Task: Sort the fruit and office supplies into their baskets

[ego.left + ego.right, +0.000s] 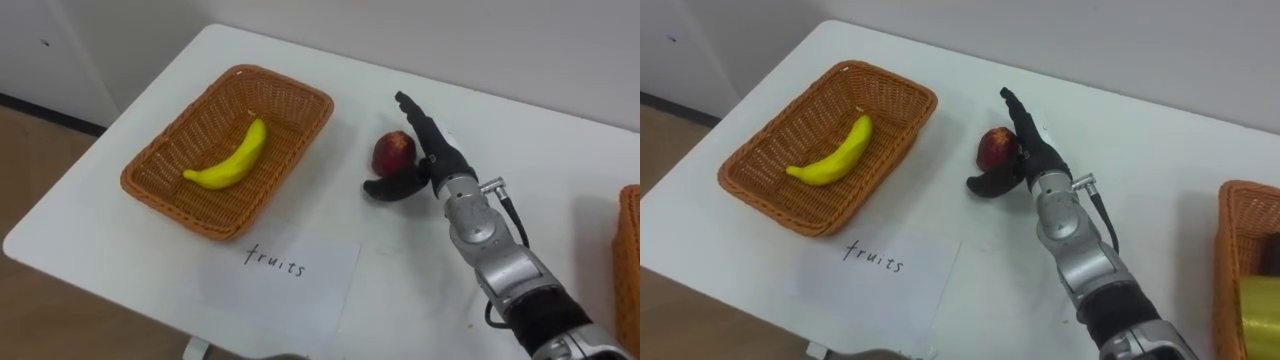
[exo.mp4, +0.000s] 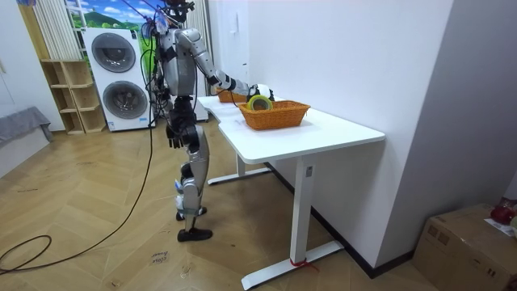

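Note:
A red apple [image 1: 394, 150] rests on the white table [image 1: 160, 120], just right of a wicker basket [image 1: 170, 185] that holds a yellow banana [image 1: 232, 158]. My right hand [image 1: 436, 152] lies against the apple's right side, open. Its fingers [image 1: 415, 115] stretch straight past the apple and its thumb [image 1: 388, 188] reaches across the near side. The apple sits in the gap between them, still on the table. In the room view I stand at the table's long side, and my left hand [image 2: 173, 139] hangs by my hip.
A sheet of paper with handwriting [image 1: 290, 268] lies in front of the fruit basket, near the table's front edge. A second wicker basket [image 1: 1232, 262] at the right holds a yellow tape roll [image 1: 1260, 300]. Washing machines [image 2: 121, 77] stand behind me.

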